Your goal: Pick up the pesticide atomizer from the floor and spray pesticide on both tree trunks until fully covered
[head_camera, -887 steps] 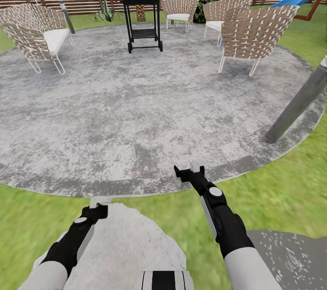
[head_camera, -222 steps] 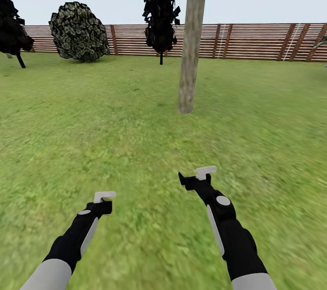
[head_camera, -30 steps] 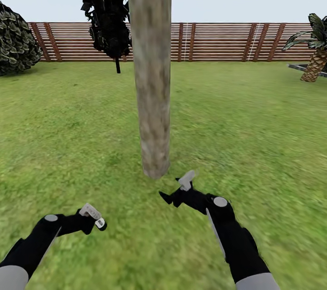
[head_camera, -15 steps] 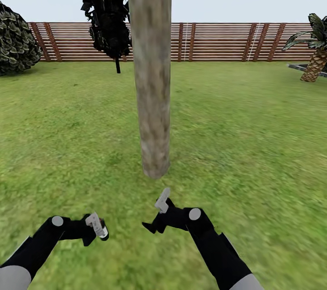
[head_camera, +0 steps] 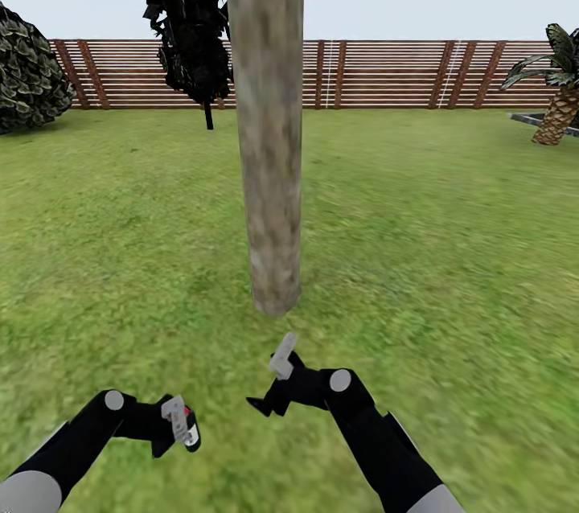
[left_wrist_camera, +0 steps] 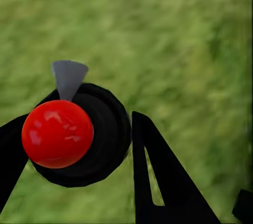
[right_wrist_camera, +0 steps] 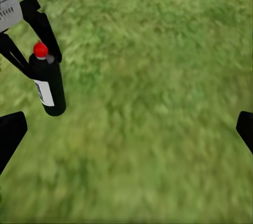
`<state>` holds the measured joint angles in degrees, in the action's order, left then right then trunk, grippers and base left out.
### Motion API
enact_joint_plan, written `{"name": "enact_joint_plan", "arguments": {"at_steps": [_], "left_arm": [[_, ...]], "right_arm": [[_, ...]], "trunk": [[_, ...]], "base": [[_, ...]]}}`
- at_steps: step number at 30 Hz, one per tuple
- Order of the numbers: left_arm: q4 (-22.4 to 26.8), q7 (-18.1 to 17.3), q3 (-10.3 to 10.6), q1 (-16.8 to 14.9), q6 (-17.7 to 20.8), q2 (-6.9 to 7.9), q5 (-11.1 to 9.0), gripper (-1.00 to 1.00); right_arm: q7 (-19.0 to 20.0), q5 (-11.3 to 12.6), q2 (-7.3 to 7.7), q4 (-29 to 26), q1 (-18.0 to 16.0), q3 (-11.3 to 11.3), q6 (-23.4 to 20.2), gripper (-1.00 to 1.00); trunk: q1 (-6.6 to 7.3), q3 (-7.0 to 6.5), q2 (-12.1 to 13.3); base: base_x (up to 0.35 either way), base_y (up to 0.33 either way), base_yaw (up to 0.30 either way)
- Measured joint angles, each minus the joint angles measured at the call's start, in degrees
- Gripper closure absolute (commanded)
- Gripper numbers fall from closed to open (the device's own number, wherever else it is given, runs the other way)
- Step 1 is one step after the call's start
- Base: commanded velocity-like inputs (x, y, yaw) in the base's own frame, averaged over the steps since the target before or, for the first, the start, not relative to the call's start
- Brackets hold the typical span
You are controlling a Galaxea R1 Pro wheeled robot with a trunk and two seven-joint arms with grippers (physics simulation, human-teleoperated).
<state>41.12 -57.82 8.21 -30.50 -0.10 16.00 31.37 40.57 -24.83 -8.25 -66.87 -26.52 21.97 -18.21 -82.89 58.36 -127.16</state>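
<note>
We are holding the small black spray bottle with a red cap and white label (head_camera: 186, 426) in our left hand (head_camera: 177, 422), whose dark fingers (right_wrist_camera: 43, 29) are closed around its upper body, low over the green lawn (head_camera: 450, 256) at near left. It looks light and rigid, probably smooth-sided, so we judge a grip just under the cap, clear of the grey nozzle (left_wrist_camera: 69, 78), the sensible place. Our right hand (head_camera: 277, 380) is hanging empty with its fingers spread, just near of the thick mottled grey-brown trunk (head_camera: 268, 135) that is rising straight ahead. Nothing is lying between bottle and trunk. Far off we are seeing a brown slatted fence (head_camera: 386, 75), a thin dark-leaved tree (head_camera: 186, 14), a round bush (head_camera: 28, 71) and a palm (head_camera: 560, 91).
</note>
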Motion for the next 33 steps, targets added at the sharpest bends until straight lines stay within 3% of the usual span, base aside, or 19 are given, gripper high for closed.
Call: {"name": "enact_joint_plan", "arguments": {"at_steps": [6, 11, 13, 14, 15, 16, 17, 20, 27, 33], "left_arm": [[0.0, -3.5, 0.1, -0.2, 0.0, -0.01, 1.5, 1.00], [-0.1, -4.0, -0.1, -0.5, 0.2, -0.20, 5.9, 1.00], [0.0, -4.0, -0.1, -0.7, 0.4, -0.35, 6.2, 1.00], [-2.1, -5.8, 0.0, -4.5, 1.1, -2.32, 7.3, 1.00], [-2.1, -6.6, -0.1, -7.8, 1.3, -3.10, 7.8, 1.00], [-3.1, -7.3, 0.0, -8.3, 1.5, -3.78, 8.9, 1.00], [-6.3, -8.2, -0.2, -11.7, 1.7, -5.50, 12.4, 1.00], [-8.1, -8.5, -0.2, -13.8, 1.3, -6.52, 14.7, 1.00], [-8.3, -8.6, -0.2, -14.0, 0.7, -6.53, 14.8, 1.00], [-8.4, -8.7, -0.7, -13.9, -3.6, -6.27, 14.2, 1.00]], "right_arm": [[0.0, -0.1, 0.00, 0.2, 0.0, 5.2, -0.1, -1.00], [0.0, -0.2, 0.06, 0.5, 0.0, 6.9, -0.2, -1.00], [0.0, -0.2, 0.08, 0.5, 0.0, 6.9, -0.2, -1.00], [0.1, -0.2, 0.06, 0.4, -0.3, 6.9, -0.2, -1.00], [0.1, -0.3, 0.07, 0.4, -0.7, 6.9, -0.2, -1.00], [0.1, -0.3, 0.07, 0.5, -1.3, 6.9, -0.2, 1.00], [0.1, -0.4, 0.19, 0.6, -2.3, 6.8, -0.2, 1.00], [0.1, -0.5, 0.36, 0.6, -2.7, 6.7, -0.3, 1.00], [0.1, -1.5, 0.62, 0.5, -2.7, 6.7, -0.2, 1.00], [0.1, -1.9, 1.28, 0.5, -2.7, 6.7, -0.2, 1.00]], "trunk": [[0.00, 0.00, 0.0], [0.00, 0.00, 0.0], [0.00, 0.00, 0.0], [-0.01, 0.01, 0.0], [0.00, -0.01, 0.0], [0.00, 0.00, 0.0], [0.00, -0.01, 0.0], [0.00, 0.00, 0.0], [0.00, 0.00, 0.0], [0.00, 0.00, 0.0]], "base": [[0.000, 0.000, 0.000], [0.000, 0.000, 0.000], [0.000, 0.000, 0.000], [0.000, 0.000, 0.000], [0.000, 0.000, 0.000], [0.000, 0.000, 0.000], [0.000, 0.000, 0.000], [0.000, 0.000, 0.000], [0.000, 0.000, 0.000], [0.000, 0.000, 0.000]]}}
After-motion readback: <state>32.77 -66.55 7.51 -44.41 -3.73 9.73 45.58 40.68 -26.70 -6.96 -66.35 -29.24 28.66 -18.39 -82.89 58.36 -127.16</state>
